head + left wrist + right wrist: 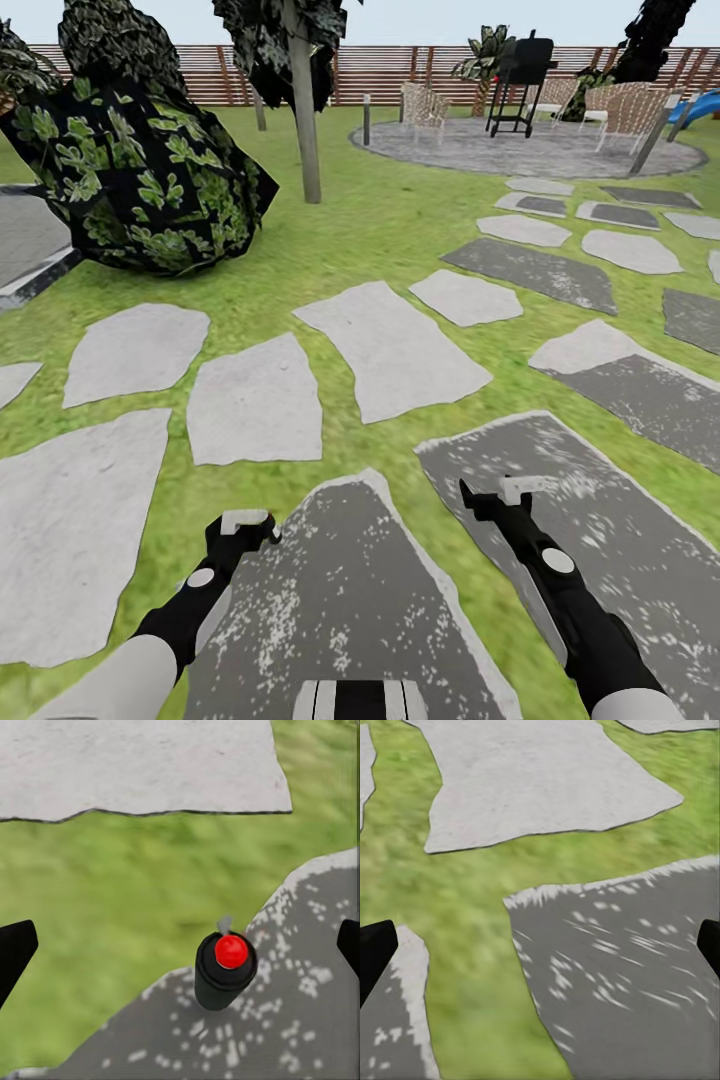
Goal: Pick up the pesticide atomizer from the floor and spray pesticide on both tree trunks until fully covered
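Left hand (180,945) is spread wide and empty, one black finger (15,952) at each side of my wrist view, and the atomizer (223,971) stands in the gap between them, straight ahead along the fingers and a little toward one of them. It sits upright at the rim of a dark stone (285,1020), just where that stone meets the grass (150,885). Its long axis runs vertical, and I look down on the red cap (231,951) with a small grey nozzle beside it, pointing away from me as far as I can tell.

From the head view my left hand (243,527) hovers at the far left part of that stone (340,600), so this arm is clearly the nearer one. Right hand (505,492) is also spread and empty, over the neighbouring stone to the right of it.

I judge the next move is a straight descent with the left, fingers closing across the bottle's sides. One pale trunk (305,110) stands well beyond the stone.
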Available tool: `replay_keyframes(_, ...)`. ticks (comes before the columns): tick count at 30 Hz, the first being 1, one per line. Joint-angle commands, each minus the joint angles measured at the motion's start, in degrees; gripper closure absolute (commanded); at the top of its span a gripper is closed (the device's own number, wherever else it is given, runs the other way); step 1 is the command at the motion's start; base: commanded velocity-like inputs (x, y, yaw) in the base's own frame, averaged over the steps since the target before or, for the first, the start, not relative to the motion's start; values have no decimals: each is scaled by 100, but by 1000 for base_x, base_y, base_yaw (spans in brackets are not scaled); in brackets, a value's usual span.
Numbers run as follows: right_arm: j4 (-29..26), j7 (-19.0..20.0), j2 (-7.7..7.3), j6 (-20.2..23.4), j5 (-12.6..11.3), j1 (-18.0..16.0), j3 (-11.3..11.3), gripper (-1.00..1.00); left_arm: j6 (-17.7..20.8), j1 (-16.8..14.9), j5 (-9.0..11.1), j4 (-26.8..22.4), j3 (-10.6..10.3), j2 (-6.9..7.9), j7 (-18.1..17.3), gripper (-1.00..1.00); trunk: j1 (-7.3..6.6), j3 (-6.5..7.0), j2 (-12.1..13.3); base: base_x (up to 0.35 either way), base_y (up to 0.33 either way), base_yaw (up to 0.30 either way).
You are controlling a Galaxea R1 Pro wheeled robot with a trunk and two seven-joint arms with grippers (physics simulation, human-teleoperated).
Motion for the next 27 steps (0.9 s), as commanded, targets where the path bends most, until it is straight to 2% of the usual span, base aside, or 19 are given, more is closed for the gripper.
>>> replay_keyframes(1, 0, 0, 0, 1, 0, 0, 0, -100, -29, -1, 4, 2, 0, -2, 0, -100, 0, 0, 0, 127, -116, -6)
replay_keyframes(15, -5, 0, 7, 4, 0, 0, 1, -100, -75, 1, 7, 8, 8, -4, 1, -100, 0, 0, 0, 174, -218, 2)
replay_keyframes(22, -9, 0, 9, 0, 0, 0, 1, -100, -83, 2, 12, 9, 9, -4, 1, -100, 0, -10, 0, 85, -231, 196)
replay_keyframes(27, -9, 0, 9, -1, 0, 0, 0, -100, -84, 3, 7, 6, 9, 1, 1, -100, 0, -10, 0, -2, -44, 32)
